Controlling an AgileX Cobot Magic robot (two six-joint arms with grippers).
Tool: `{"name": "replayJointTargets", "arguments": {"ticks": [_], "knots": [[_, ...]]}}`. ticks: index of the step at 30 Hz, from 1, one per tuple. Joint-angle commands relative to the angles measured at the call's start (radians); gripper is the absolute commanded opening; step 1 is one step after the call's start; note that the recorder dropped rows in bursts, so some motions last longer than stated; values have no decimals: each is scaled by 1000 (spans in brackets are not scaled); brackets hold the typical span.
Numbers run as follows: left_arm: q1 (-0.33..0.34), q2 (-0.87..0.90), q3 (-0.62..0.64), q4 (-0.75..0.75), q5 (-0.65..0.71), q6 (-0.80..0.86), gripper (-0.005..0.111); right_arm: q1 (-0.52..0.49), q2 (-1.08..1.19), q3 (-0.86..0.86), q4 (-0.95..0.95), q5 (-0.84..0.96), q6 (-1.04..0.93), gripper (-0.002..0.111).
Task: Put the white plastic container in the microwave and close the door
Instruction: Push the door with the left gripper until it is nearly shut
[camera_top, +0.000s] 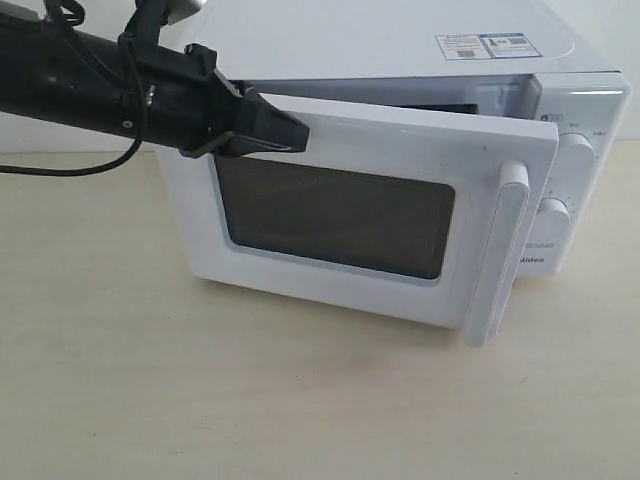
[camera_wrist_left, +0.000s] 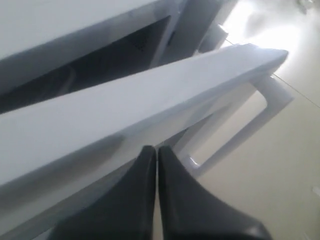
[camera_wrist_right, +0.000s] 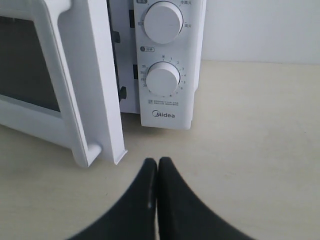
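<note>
The white Midea microwave (camera_top: 400, 40) stands on the table with its door (camera_top: 340, 215) swung nearly to the front, a narrow gap left at the handle side. My left gripper (camera_top: 295, 132) is shut and empty, its tips resting against the door's upper outer face near the hinge side. From the left wrist camera the shut left gripper (camera_wrist_left: 157, 150) lies just under the door's top edge (camera_wrist_left: 150, 100), with the bar handle (camera_wrist_left: 260, 107) beyond. My right gripper (camera_wrist_right: 158, 162) is shut, low over the table in front of the knobs (camera_wrist_right: 163, 79). The white plastic container is hidden from every view.
The door's handle (camera_top: 497, 255) sticks out toward the front right. Two round knobs (camera_top: 556, 207) sit on the control panel. Beige tabletop (camera_top: 200, 390) spreads in front of and to the right of the microwave.
</note>
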Motion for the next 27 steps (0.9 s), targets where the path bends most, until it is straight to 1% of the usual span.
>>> {"name": "replayJointTargets", "arguments": {"ticks": [1,13,17,22,27], "knots": [[-6,-1,-6,-10,-94,0,4,-4,-5,-1,0,-10,-3,0],[-6,-1,-6,3,-133,6,4,-4,-5,-1,0,-10,0,0],[-6,25,-6,3,-133,6,4,-4,-5,-1,0,-10,0,0],[-6,53,-6,-32,-187,6,4,-4,-5,-1,0,-10,0,0],[-6,53,-6,-30,-186,6,4,-4,-5,-1,0,-10,0,0]]}}
